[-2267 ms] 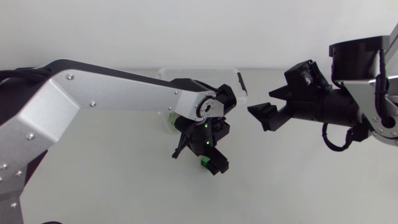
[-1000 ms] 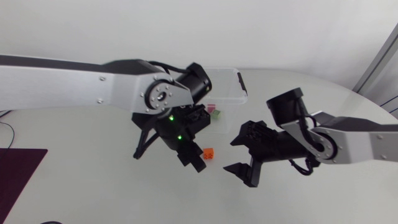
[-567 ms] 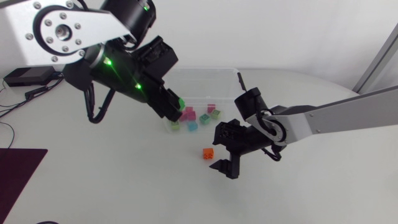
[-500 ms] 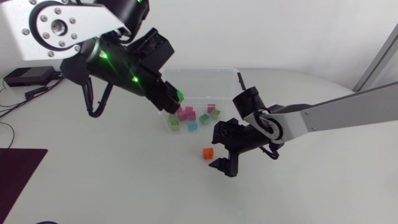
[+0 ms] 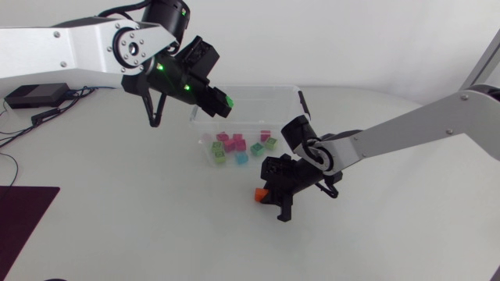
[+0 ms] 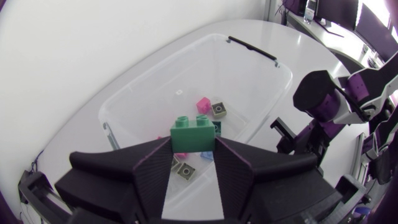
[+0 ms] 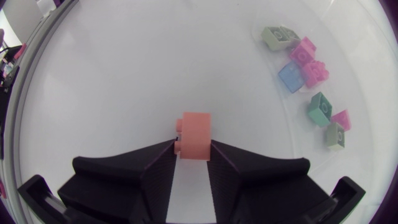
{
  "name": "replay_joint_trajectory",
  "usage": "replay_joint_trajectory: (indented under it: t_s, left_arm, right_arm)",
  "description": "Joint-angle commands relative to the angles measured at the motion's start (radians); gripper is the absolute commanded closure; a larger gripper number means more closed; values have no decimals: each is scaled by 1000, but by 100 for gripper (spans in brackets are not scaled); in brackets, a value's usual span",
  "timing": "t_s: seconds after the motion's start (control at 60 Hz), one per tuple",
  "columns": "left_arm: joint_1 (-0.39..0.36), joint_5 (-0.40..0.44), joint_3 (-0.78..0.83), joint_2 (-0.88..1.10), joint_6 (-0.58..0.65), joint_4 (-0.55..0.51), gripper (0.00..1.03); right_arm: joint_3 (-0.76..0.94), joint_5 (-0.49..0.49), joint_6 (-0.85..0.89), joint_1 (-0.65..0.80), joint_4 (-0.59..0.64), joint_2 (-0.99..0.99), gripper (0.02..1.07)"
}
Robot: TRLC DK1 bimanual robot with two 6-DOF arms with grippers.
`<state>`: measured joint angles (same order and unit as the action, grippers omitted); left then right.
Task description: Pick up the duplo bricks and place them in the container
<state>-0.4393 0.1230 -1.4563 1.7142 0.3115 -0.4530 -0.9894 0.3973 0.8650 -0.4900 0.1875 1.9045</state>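
A green two-stud brick (image 6: 193,132) is clamped in our left tool (image 6: 193,148), above the clear container (image 6: 127,99). Inside the container lie loose bricks (image 6: 203,104) in pink, blue, teal and pale green. Our right tool (image 7: 193,149) has closed on an orange brick (image 7: 195,135) low over the white surface (image 7: 124,74), near the container.

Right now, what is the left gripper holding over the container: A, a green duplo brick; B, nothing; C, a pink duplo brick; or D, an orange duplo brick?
A: the left wrist view shows a green duplo brick clamped from both sides in the left gripper, above the clear plastic container.
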Motion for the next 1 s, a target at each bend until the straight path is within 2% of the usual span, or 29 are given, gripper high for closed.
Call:
replay_joint_trajectory:
  t_s: [0.0, 0.033, 0.117, 0.233, 0.267, 0.4, 0.567, 0.817, 0.983]
  left_arm:
    - [11, 9, -53, 53, 1, 25, 68]
    - [11, 9, -55, 58, 1, 25, 68]
    - [13, 9, -82, 102, -6, 46, 64]
    - [19, 4, -122, 159, -6, 45, 12]
    - [19, 1, -122, 166, -5, 43, 6]
    - [17, -16, -107, 163, 1, 30, 5]
    - [22, -75, -78, 111, 35, -55, 5]
    - [36, -118, 134, -165, 103, -72, 5]
    - [77, -118, 174, -300, 90, -104, 5]
  right_arm:
    - [14, 3, 22, 1, 36, -30, 92]
    - [29, 3, 22, 2, 38, -53, 95]
    - [63, 5, 20, 8, 55, -128, 96]
    - [89, 12, 14, 45, 105, -248, 96]
    - [94, 12, 8, 51, 115, -278, 96]
    - [87, 26, -9, 88, 159, -400, 96]
    - [3, 26, -67, 130, 202, -490, 96]
    - [-157, 2, -195, 149, 150, -432, 95]
    - [-242, -34, -245, 139, 95, -340, 94]
